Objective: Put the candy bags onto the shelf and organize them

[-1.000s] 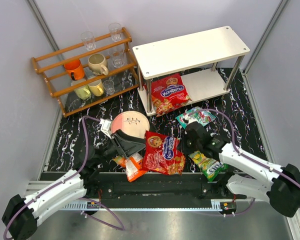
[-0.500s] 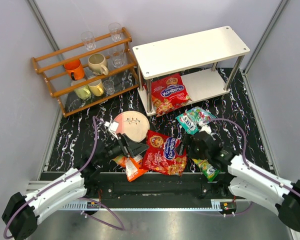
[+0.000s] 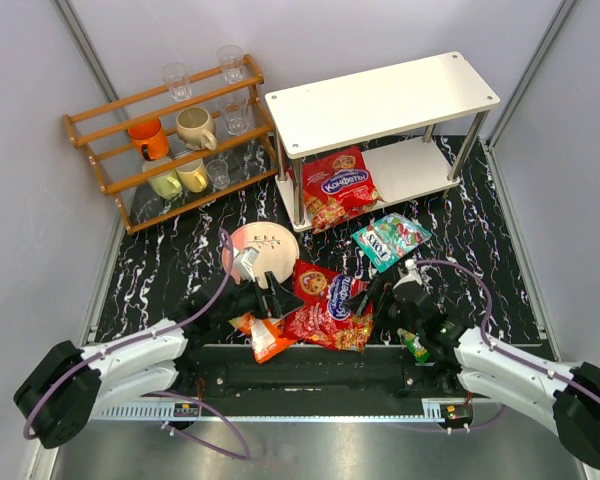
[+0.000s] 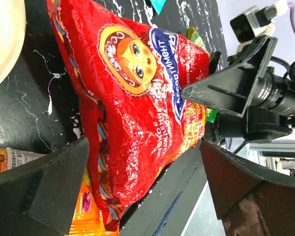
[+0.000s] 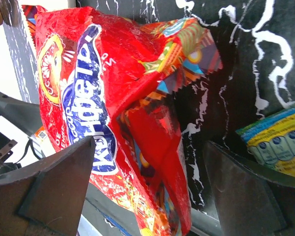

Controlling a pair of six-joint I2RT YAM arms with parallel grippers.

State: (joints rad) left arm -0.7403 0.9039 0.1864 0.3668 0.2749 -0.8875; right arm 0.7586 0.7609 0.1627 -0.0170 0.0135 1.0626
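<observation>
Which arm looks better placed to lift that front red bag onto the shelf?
Probably right. The left gripper and right gripper both flank the red bag, open, but the shelf stands on the right's side.

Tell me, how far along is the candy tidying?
One red bag lies on the lower tier of the shelf. The left gripper and right gripper, both open, flank the second red bag. The teal bag, orange bag and yellow-green bag lie on the table.

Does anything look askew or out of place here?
The red bag at the shelf sits crooked, hanging out over the lower tier's front edge. The other red bag lies crumpled in front, one corner folded over.
</observation>
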